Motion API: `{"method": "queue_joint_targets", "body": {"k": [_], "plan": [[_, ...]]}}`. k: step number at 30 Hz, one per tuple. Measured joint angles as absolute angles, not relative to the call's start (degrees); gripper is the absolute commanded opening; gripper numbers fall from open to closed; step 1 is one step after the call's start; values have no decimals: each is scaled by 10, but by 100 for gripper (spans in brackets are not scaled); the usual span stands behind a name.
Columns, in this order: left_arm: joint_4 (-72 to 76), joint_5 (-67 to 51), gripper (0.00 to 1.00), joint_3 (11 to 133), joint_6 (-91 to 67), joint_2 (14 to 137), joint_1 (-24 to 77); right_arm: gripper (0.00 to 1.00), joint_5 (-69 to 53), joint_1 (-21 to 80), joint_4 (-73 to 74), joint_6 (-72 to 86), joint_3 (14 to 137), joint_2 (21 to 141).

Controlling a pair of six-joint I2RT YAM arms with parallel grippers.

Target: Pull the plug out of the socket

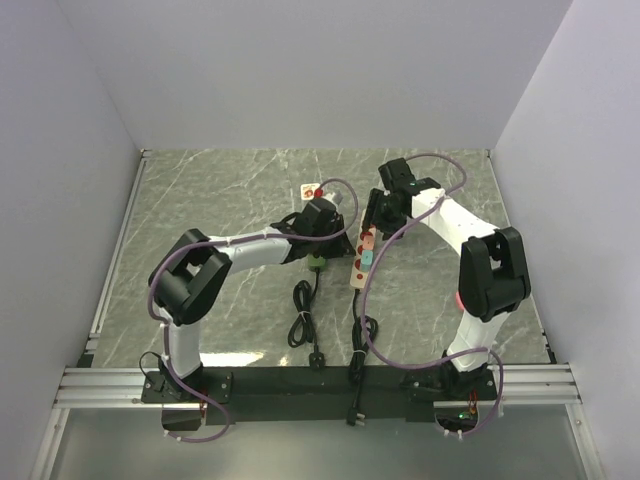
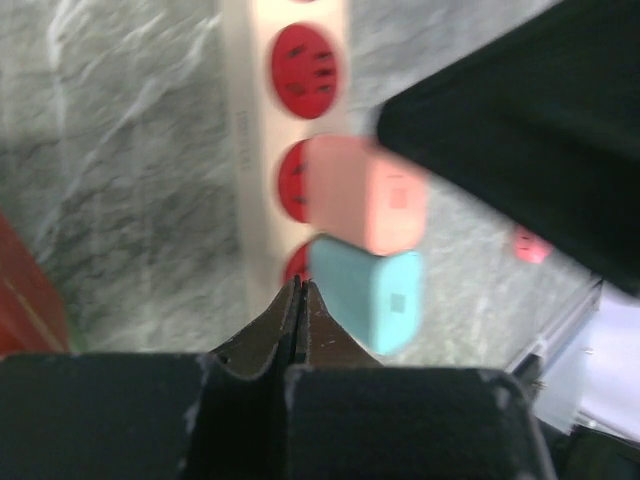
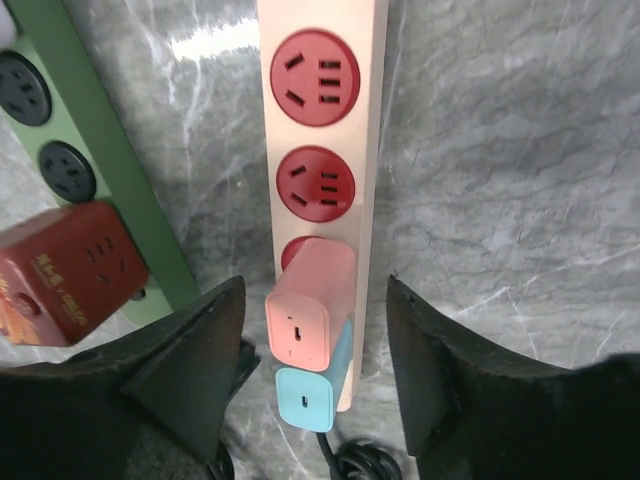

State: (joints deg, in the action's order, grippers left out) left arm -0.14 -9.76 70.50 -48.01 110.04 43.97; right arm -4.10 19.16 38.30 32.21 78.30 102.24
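Observation:
A beige power strip [image 3: 370, 150] with red sockets lies on the marble table; it also shows in the top view [image 1: 356, 272]. A pink plug [image 3: 310, 305] and a teal plug [image 3: 305, 400] sit in its middle sockets, one behind the other. My right gripper [image 3: 315, 290] is open, its fingers standing either side of the pink plug and apart from it. My left gripper [image 2: 300, 290] is shut and empty, its tips at the strip's left edge beside the teal plug [image 2: 370, 300]; the pink plug [image 2: 365, 195] is just beyond.
A green power strip [image 3: 60, 130] with black sockets lies left of the beige one, with a red-brown adapter [image 3: 65, 270] on it. Black cables [image 1: 303, 322] coil on the table toward the near edge. White walls enclose the table.

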Motion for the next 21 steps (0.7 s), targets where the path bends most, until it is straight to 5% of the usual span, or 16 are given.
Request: {"method": "queue_joint_targets", "body": {"k": [10,21], "plan": [[37,-112,0,700,-493,1087,440,52,-38,226,401,316,785,1053],[68,-122,0,702,-493,1145,440,3,-11,234,421,323,791,1062]]}}
